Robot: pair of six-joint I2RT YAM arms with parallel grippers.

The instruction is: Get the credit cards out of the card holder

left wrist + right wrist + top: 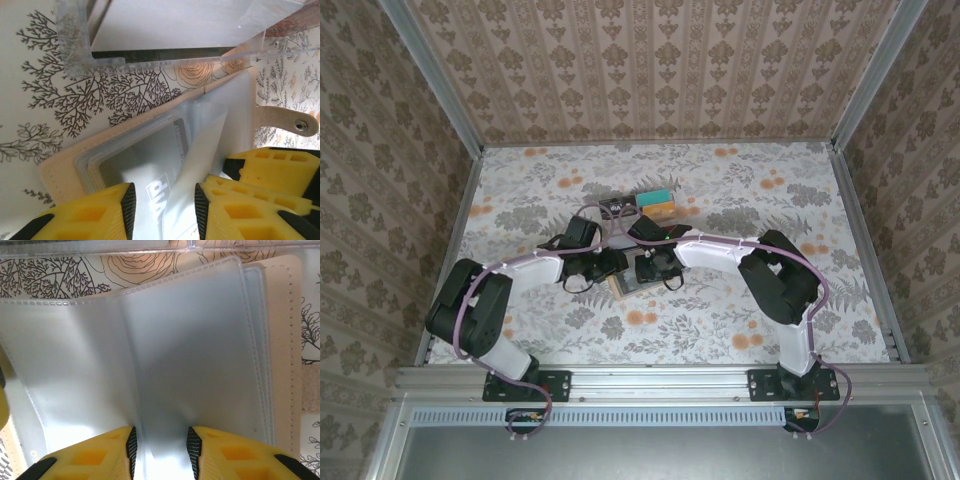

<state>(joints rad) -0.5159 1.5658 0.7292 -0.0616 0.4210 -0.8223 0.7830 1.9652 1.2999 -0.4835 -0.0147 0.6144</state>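
Judged partway through. Counted in the clear tray at far centre: a dark card with white lettering, a teal card and an orange card, taken as already out. Left to do: emptying the other pockets, with at least one pale printed card apparently lodged in a leaf.

Found at table centre, on the near side of the tray and just beside it: the card holder, spread open and flat beneath both wrists.

Left gripper astride one translucent leaf, jaws partly apart; cannot tell whether pressing or merely straddling. Right gripper likewise astride the puckered fold of the sleeves; firm pinch not confirmable.

Materials:
- Tan cover: stitched, matte, round-cornered, with a strap bearing a metal snap.
- Sleeves: frosted, limp plastic with welded seams.
- Tray: rigid clear acrylic.
- Fingers: yellow, with black ribbed pads.
- Cloth: floral print, laid over the table.
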